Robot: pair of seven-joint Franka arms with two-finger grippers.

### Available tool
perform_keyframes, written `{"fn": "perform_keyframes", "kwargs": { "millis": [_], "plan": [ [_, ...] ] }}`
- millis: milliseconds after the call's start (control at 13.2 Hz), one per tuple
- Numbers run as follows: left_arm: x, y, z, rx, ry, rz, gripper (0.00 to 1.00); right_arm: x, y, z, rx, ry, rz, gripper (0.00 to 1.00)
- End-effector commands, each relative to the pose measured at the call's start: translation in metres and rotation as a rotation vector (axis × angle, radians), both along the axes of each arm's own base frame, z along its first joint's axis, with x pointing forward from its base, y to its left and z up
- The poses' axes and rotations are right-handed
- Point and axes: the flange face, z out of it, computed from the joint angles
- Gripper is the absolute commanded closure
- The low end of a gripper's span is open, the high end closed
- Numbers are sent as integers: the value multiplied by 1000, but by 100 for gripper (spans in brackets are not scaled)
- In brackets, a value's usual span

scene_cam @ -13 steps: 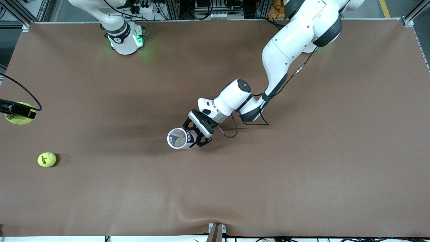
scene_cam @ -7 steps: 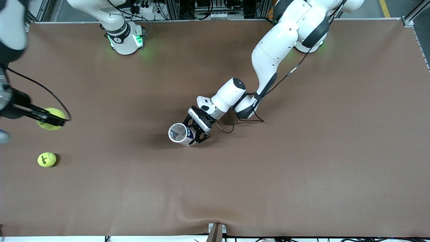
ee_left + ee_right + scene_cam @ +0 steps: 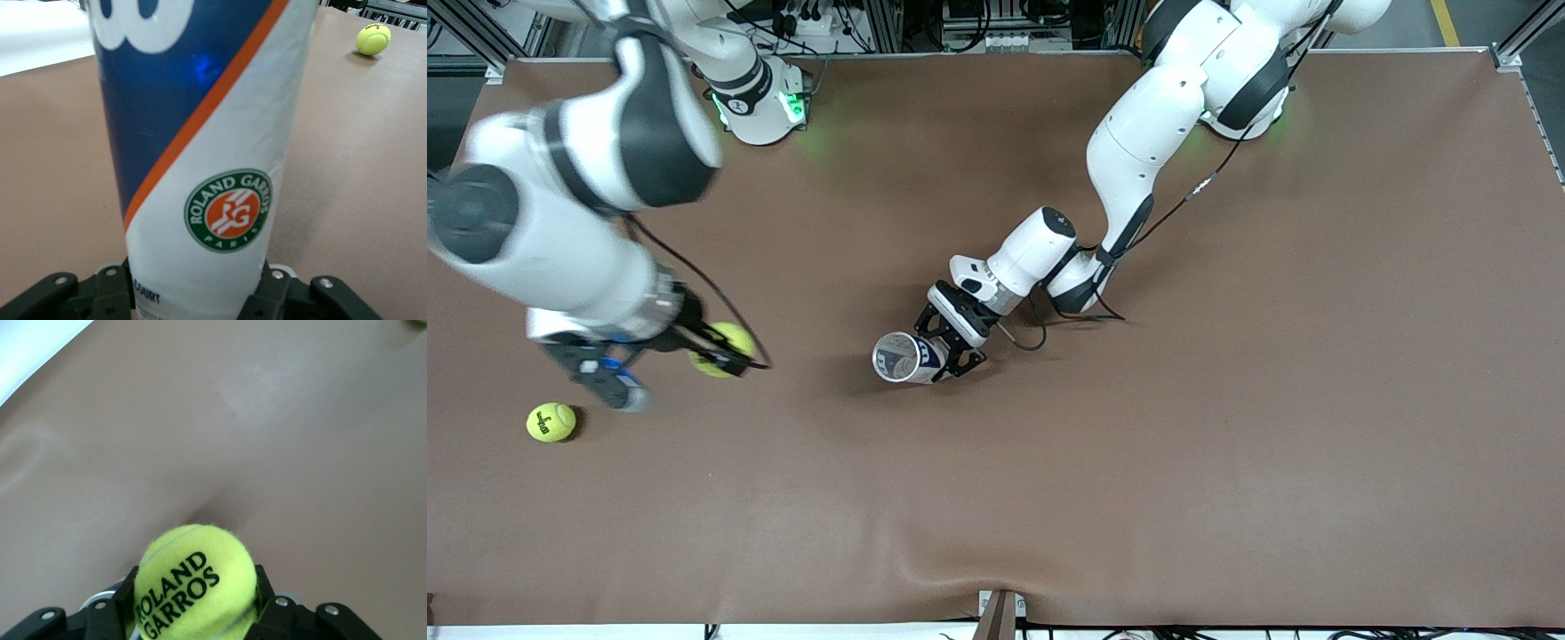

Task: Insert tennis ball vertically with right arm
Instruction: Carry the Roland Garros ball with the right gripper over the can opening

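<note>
Right fingers (image 3: 725, 351) with gripped tennis ball (image 3: 727, 347) now over brown table (image 3: 1227, 400); left fingers (image 3: 945, 348) around can (image 3: 903, 357).

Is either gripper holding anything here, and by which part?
The right gripper holds a tennis ball by its sides, over the table. The left gripper grips the tilted ball can around its lower body. A second ball lies free.
</note>
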Motion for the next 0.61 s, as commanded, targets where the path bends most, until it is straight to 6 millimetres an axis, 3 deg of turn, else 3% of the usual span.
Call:
{"fn": "perform_keyframes", "kwargs": {
  "millis": [0,303,531],
  "plan": [
    [0,-3,-2,-20,-6,15,41,-2,57,-32,-25,-20,-59,100],
    [0,-3,-2,-20,-6,16,41,-20,120,-64,-57,-7,-94,100],
    [-1,-3,-3,-20,-2,18,41,-28,141,-82,-74,6,-99,100]
  ]
}}
